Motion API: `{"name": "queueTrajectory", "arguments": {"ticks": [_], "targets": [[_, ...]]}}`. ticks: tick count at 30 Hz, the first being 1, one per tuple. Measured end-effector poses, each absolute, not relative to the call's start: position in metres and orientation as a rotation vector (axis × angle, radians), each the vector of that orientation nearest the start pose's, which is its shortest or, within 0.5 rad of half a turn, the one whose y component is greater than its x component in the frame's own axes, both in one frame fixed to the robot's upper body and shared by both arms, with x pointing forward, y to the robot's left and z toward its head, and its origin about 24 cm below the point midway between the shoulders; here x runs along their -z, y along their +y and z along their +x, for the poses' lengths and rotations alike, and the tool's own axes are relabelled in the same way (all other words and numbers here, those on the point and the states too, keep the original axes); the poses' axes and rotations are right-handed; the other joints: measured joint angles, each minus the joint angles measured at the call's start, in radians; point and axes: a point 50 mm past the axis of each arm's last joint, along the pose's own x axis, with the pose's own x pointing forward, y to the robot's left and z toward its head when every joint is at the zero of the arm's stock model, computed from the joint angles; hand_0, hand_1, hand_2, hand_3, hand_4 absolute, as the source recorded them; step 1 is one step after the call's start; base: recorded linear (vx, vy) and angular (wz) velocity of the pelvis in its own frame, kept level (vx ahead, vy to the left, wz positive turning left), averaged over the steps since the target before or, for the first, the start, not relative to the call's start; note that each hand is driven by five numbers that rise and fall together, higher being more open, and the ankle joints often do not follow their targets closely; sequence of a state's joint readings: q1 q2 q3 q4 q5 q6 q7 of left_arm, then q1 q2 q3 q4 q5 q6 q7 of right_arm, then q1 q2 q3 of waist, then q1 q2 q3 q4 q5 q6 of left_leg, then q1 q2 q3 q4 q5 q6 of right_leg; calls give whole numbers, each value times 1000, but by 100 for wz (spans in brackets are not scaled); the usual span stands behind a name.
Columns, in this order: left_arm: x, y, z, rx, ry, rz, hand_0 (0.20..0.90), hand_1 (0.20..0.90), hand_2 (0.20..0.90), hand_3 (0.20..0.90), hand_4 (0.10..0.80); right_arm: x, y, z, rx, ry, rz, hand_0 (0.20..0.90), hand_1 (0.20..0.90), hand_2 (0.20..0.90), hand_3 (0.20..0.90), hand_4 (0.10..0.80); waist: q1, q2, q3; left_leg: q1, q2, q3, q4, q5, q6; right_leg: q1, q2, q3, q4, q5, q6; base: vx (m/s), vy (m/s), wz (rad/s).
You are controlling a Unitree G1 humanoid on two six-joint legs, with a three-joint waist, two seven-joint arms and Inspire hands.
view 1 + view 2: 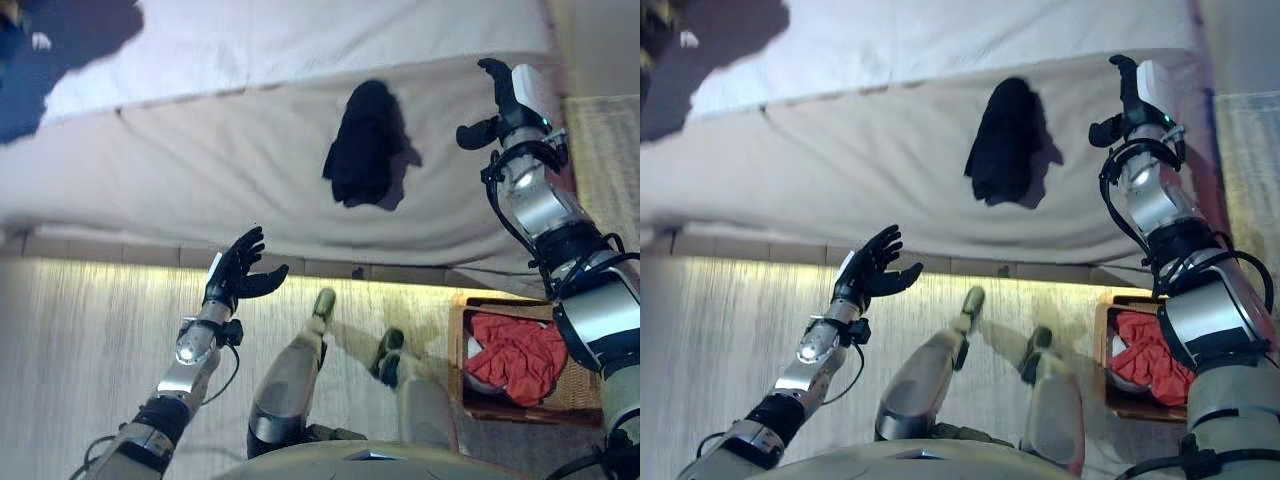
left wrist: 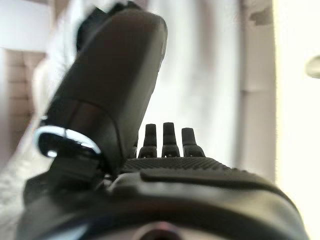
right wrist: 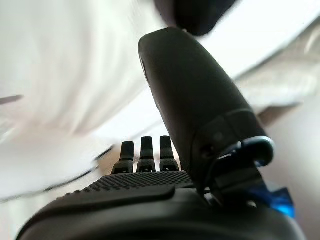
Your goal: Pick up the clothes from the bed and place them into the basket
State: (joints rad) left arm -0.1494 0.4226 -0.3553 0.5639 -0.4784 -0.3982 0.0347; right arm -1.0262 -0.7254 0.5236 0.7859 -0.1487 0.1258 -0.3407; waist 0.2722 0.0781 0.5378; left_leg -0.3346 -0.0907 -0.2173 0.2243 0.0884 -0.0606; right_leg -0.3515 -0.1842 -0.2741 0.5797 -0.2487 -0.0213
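A black garment (image 1: 365, 145) lies crumpled on the white bed (image 1: 200, 160), near its front edge. My right hand (image 1: 503, 100) is open and empty, raised over the bed to the right of the garment and apart from it; its fingers (image 3: 142, 155) stand straight in the right wrist view. My left hand (image 1: 238, 268) is open and empty, held low in front of the bed's edge, left of and below the garment. A wicker basket (image 1: 573, 390) stands on the floor at the lower right and holds red cloth (image 1: 515, 355).
A dark blue cloth (image 1: 60, 55) lies at the bed's far left corner. A pale carpet (image 1: 80, 350) covers the floor before the bed. A woven rug (image 1: 605, 150) lies right of the bed.
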Motion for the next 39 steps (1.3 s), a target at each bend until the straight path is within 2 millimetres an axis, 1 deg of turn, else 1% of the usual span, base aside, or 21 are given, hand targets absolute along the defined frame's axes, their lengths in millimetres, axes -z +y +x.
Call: {"name": "queueTrajectory", "arguments": {"ticks": [2, 3, 5, 6, 9, 11, 14, 16, 17, 20, 22, 23, 24, 29, 30, 31, 32, 33, 36, 38, 39], "targets": [[10, 200, 260, 89, 96, 41, 900, 900, 900, 900, 800, -216, -248, 396, 384, -169, -1106, 900, 900, 900, 900, 800, 27, -1, 15, -47, -18, -22, 43, -19, 3, -38, -20, -13, 52, -32, -9, 50, -34, 42], [9, 199, 259, 93, 89, 37, 900, 900, 900, 900, 800, -211, -244, 397, 369, -151, -1120, 900, 900, 900, 900, 800, 53, -2, 25, -64, -21, -26, 76, -21, 8, -46, -24, -19, 73, -37, -16, 5, -11, 32], [9, 197, 257, 101, 86, 33, 900, 900, 900, 900, 800, -206, -240, 399, 363, -129, -1114, 900, 900, 900, 900, 800, 60, -2, 26, -86, -32, -45, 107, -25, 13, -50, -32, -42, 93, -50, -17, 2, -29, 33], [9, 197, 254, 104, 85, 27, 900, 900, 900, 900, 800, -207, -239, 399, 368, -126, -1114, 900, 900, 900, 900, 800, 64, -2, 26, -99, -35, -54, 119, -26, 13, -57, -34, -49, 103, -54, -19, -1, -35, 30], [0, 192, 255, 144, 30, 1, 900, 900, 900, 900, 800, -220, -242, 402, 412, -123, -1113, 900, 900, 900, 900, 800, 73, -2, 26, -158, -40, -70, 152, -27, 12, -105, -38, -64, 131, -61, -26, 0, -19, 17], [-5, 188, 255, 180, 3, -1, 900, 900, 900, 900, 800, -226, -247, 403, 444, -106, -1113, 900, 900, 900, 900, 800, 71, -2, 26, -195, -53, -77, 180, -28, 11, -136, -51, -67, 162, -73, -32, 5, 30, 14], [-9, 184, 254, 205, -25, -16, 900, 900, 900, 900, 800, -229, -251, 403, 473, -100, -1111, 900, 900, 900, 900, 800, 75, -1, 26, -240, -60, -80, 209, -32, 12, -179, -56, -67, 191, -75, -30, 7, 36, 7], [-11, 183, 254, 216, -39, -22, 900, 900, 900, 900, 800, -230, -256, 404, 502, -81, -1112, 900, 900, 900, 900, 800, 77, 0, 25, -275, -69, -82, 221, -34, 12, -215, -66, -65, 217, -86, -34, 9, 54, 8], [-12, 184, 252, 213, -46, -31, 900, 900, 900, 900, 800, -233, -257, 404, 512, -78, -1113, 900, 900, 900, 900, 800, 79, 0, 25, -292, -69, -82, 230, -40, 4, -232, -66, -65, 225, -86, -34, 8, 67, 7], [-11, 188, 249, 197, -40, -59, 900, 900, 900, 900, 800, -246, -261, 405, 555, -65, -1125, 900, 900, 900, 900, 800, 81, 1, 25, -344, -73, -83, 256, -41, 3, -282, -70, -64, 252, -86, -34, 0, 65, 6], [-10, 191, 244, 189, -38, -81, 900, 900, 900, 900, 800, -256, -264, 406, 583, -65, -1153, 900, 900, 900, 900, 800, 82, 1, 25, -382, -82, -82, 279, -41, 3, -322, -83, -62, 281, -87, -36, -12, 58, 8], [-12, 192, 240, 186, -44, -96, 900, 900, 900, 900, 800, -262, -264, 406, 600, -67, -1157, 900, 900, 900, 900, 800, 83, 2, 24, -411, -86, -83, 300, -42, 1, -347, -85, -60, 298, -93, -46, -14, 43, 4], [-12, 192, 239, 185, -49, -104, 900, 900, 900, 900, 800, -265, -265, 406, 607, -69, -1156, 900, 900, 900, 900, 800, 86, 2, 24, -425, -85, -83, 307, -42, 1, -359, -85, -60, 304, -93, -46, -18, 46, 2], [-24, 187, 237, 211, -105, -132, 900, 900, 900, 900, 800, -286, -274, 403, 671, -51, -1171, 900, 900, 900, 900, 800, 104, 9, 26, -508, -90, -82, 366, -47, -3, -438, -90, -57, 354, -93, -47, -22, 35, 1], [-28, 186, 238, 218, -123, -141, 900, 900, 900, 900, 800, -293, -277, 402, 677, -47, -1174, 900, 900, 900, 900, 800, 105, 9, 26, -529, -90, -79, 370, -47, -3, -459, -92, -56, 364, -94, -47, -30, 46, 4], [-29, 185, 239, 219, -131, -143, 900, 900, 900, 900, 800, -297, -277, 402, 681, -48, -1179, 566, 566, 566, 510, 410, 105, 9, 26, -536, -90, -78, 370, -47, -3, -467, -92, -55, 365, -94, -47, -32, 47, 6], [-31, 185, 239, 221, -142, -150, 900, 900, 900, 900, 800, -303, -278, 401, 685, -53, -1191, 300, 300, 300, 200, 100, 105, 9, 26, -551, -89, -77, 372, -47, -4, -483, -93, -54, 367, -94, -47, -28, 34, 1], [-33, 186, 239, 221, -145, -152, 900, 900, 900, 900, 800, -308, -278, 400, 684, -60, -1191, 300, 300, 300, 200, 100, 105, 10, 26, -565, -89, -76, 384, -49, -5, -497, -98, -52, 377, -94, -47, 0, 0, 0], [-34, 186, 239, 221, -149, -150, 900, 900, 900, 900, 800, -314, -280, 399, 696, -73, -1164, 300, 300, 300, 200, 100, 105, 10, 26, -579, -85, -61, 384, -49, -6, -516, -93, -41, 386, -94, -47, 0, 0, 0], [-34, 188, 239, 219, -147, -147, 900, 900, 900, 900, 800, -317, -282, 397, 704, -79, -1157, 300, 300, 300, 200, 100, 104, 10, 26, -582, -86, -56, 398, -58, -16, -520, -102, -37, 381, -94, -47, -8, -1, -4], [-33, 189, 238, 217, -141, -146, 900, 900, 900, 900, 800, -318, -282, 398, 701, -82, -1156, 300, 300, 300, 200, 100, 105, 13, 25, -597, -88, -44, 451, -91, 20, -518, -107, -38, 390, -94, -47, -11, -5, -17]]}}
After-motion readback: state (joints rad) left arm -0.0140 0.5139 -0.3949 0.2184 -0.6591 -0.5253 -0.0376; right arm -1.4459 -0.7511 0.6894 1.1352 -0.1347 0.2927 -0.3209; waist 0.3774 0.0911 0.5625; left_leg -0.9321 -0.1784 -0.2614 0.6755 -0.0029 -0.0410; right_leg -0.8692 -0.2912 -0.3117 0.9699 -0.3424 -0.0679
